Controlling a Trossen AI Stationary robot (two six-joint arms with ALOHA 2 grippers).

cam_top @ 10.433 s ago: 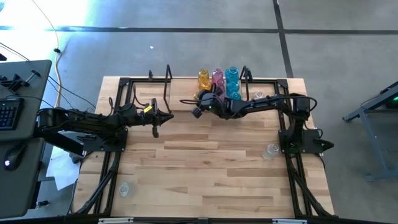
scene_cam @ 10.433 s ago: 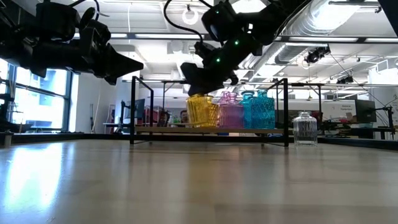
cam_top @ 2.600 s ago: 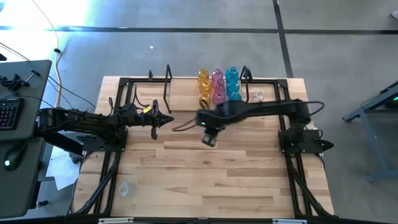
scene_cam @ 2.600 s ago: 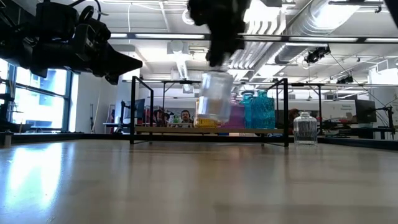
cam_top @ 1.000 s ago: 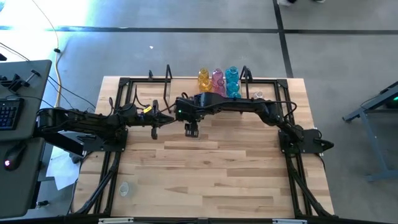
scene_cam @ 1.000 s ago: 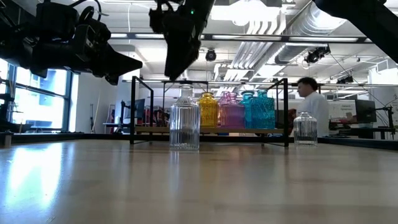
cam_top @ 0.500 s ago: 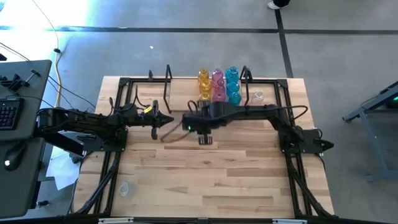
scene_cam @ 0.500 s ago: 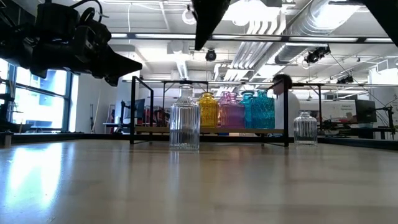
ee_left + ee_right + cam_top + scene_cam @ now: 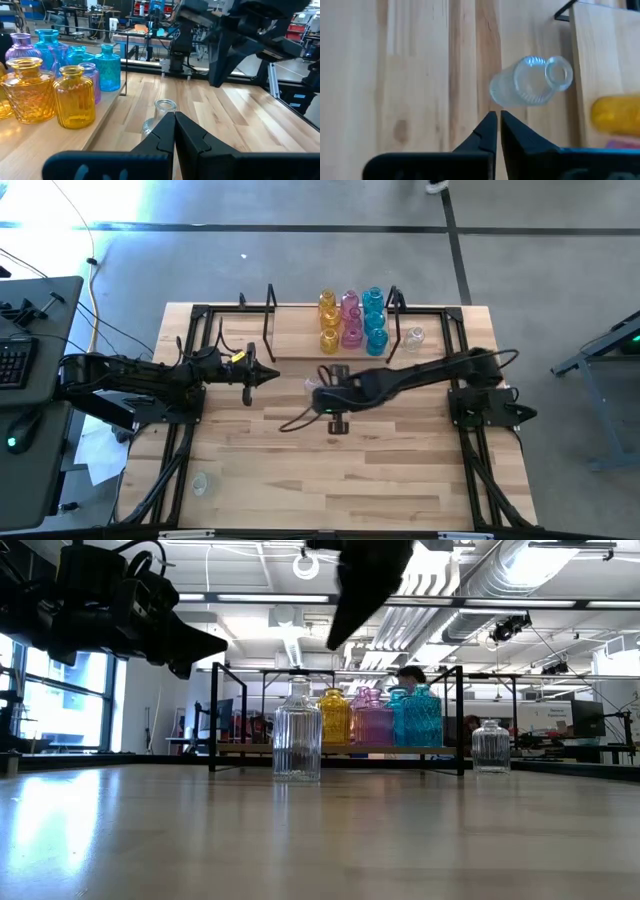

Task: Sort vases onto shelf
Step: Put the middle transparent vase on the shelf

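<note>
Standing upright on the table, a ribbed clear vase [image 9: 297, 733]; right hand [image 9: 495, 119] closed, empty

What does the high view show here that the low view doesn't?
Only the high view shows a clear vase near the table's front left corner, and that the coloured vases stand in rows going back on the shelf. Only the low view shows the ceiling ducts of the room behind. Both show the clear vase in front of the shelf, apart from the shut right gripper.
</note>
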